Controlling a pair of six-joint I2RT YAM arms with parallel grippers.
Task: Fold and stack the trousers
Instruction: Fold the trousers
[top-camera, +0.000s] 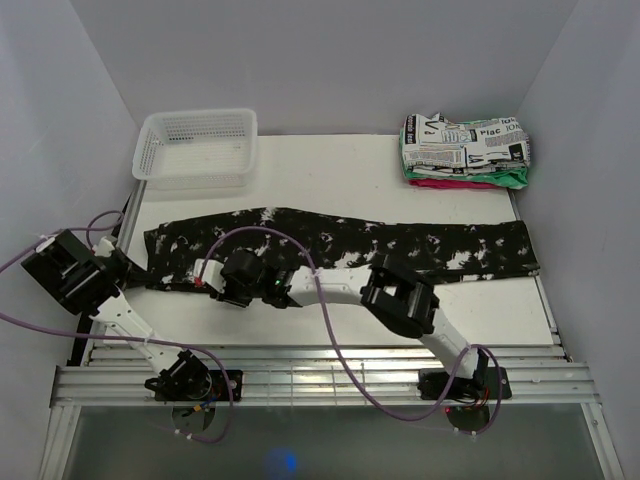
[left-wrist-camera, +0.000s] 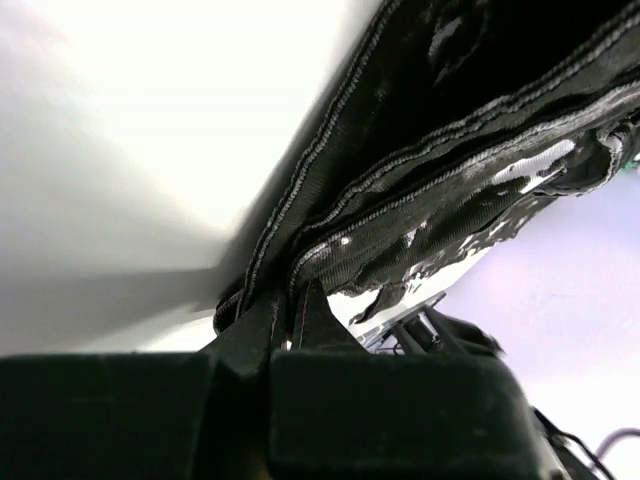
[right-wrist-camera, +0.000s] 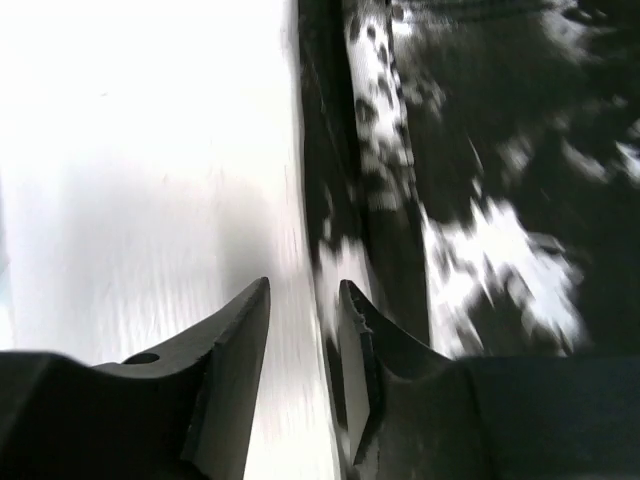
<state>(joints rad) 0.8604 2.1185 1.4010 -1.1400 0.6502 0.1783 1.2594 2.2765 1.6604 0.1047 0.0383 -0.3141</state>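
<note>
Spread full length across the white surface (top-camera: 330, 180): trousers (top-camera: 340, 240). Pinched tight at their left end by the left end effector (left-wrist-camera: 290, 305). Parted only narrowly at the near edge, gripping nothing: right end effector (right-wrist-camera: 303, 288).

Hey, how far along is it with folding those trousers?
Done: the trousers lie as one long strip, seemingly leg over leg. In hand: the left gripper pinches their left end; the right gripper sits at the near edge, grip unclear. Left: folding them short and stacking, perhaps on the folded pile.
</note>
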